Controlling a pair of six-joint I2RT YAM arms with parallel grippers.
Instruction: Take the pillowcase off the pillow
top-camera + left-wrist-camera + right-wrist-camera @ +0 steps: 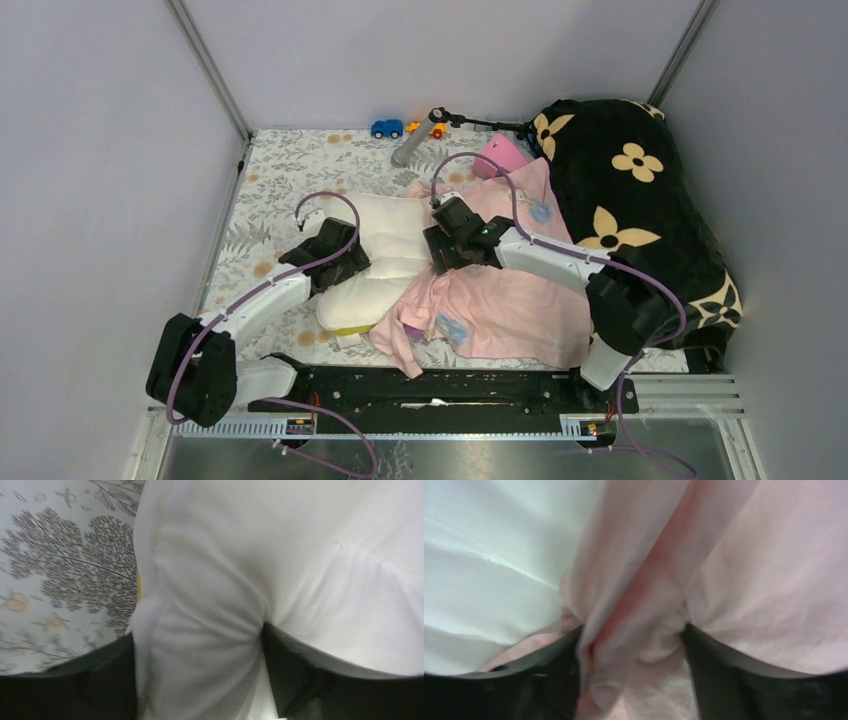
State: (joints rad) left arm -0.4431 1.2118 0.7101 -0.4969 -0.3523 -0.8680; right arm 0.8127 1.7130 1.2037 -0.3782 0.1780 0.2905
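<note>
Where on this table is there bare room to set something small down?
The flowered tablecloth is bare at the far left, between the pillow, the blue toy car and the left edge. A narrow strip runs outside the left arm. The right half is crowded: pillowcase, black blanket.

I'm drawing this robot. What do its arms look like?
The left arm and right arm are slim white links between chunky black joints. The left end effector and right end effector are black. Thin purple cables loop along both. A small green light glows near the right wrist.

Pink pillowcase (634, 605) fold between black fingers (734, 680)
</note>
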